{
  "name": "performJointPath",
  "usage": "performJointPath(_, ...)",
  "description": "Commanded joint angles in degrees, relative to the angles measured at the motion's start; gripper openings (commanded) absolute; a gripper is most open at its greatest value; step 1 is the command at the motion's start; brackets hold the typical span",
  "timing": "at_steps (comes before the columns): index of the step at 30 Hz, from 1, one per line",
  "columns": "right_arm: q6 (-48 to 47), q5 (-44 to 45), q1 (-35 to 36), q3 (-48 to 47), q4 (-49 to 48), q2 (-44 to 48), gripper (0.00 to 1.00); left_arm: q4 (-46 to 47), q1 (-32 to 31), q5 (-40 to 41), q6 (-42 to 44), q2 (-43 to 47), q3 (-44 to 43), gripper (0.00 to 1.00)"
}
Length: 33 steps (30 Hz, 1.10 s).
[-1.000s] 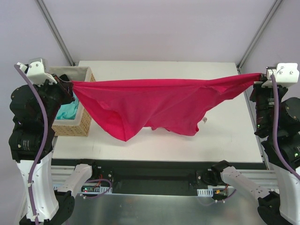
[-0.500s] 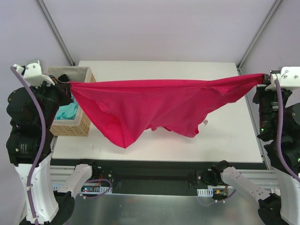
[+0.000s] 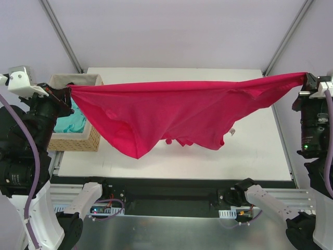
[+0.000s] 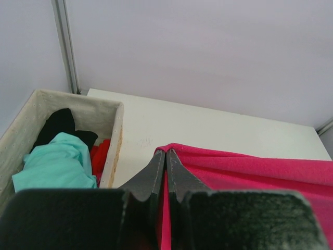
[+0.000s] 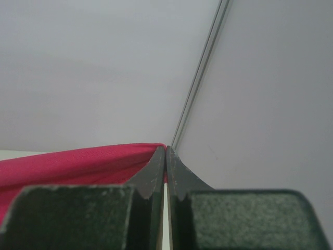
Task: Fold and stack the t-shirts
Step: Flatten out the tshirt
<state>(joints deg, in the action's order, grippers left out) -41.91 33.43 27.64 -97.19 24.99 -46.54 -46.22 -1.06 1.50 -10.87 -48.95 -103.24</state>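
Note:
A crimson t-shirt point(image 3: 177, 112) hangs stretched across the table, held up at both ends, its lower part sagging to a point near the front. My left gripper point(image 3: 69, 89) is shut on its left corner above the basket; the left wrist view shows the cloth point(image 4: 250, 169) pinched between the closed tips of that left gripper point(image 4: 166, 152). My right gripper point(image 3: 307, 78) is shut on the right corner past the table's right edge, with cloth point(image 5: 78, 161) running left from the right gripper point(image 5: 165, 148). A mint-green t-shirt point(image 4: 54, 164) and a black t-shirt point(image 4: 60, 122) lie in the basket.
A tan wicker basket point(image 3: 78, 140) with a pale lining point(image 4: 78, 101) stands at the table's left edge, some red cloth point(image 4: 100, 153) in it too. The white table point(image 3: 250, 151) has a metal frame post at each back corner.
Both grippers have moved outward and upward, the left further left, the right further right. The crimson t-shirt is pulled wider and tauter along its top edge.

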Motion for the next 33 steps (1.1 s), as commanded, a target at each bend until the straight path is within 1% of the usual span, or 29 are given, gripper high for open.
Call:
performJointPath(1,-4.14,1.99,-0.13,-4.15,-4.86,0.75,0.01,2.36,0.36,1.93,2.17,-0.1,-3.36,0.0)
performJointPath(13,-5.38,3.31,-0.22,-4.94,-5.39,2.6,0.01,1.92,0.36,1.84,1.47,0.61,-7.24,0.0)
performJointPath(25,-3.09,4.01,-1.01,-1.96,-2.58,6.37,0.01,1.04,0.36,3.77,-0.29,7.11,-0.65,0.0)
performJointPath(33,-0.9,2.61,-3.82,-0.63,-1.09,8.49,0.01,-0.45,0.36,4.92,-0.02,8.17,-0.2,0.0)
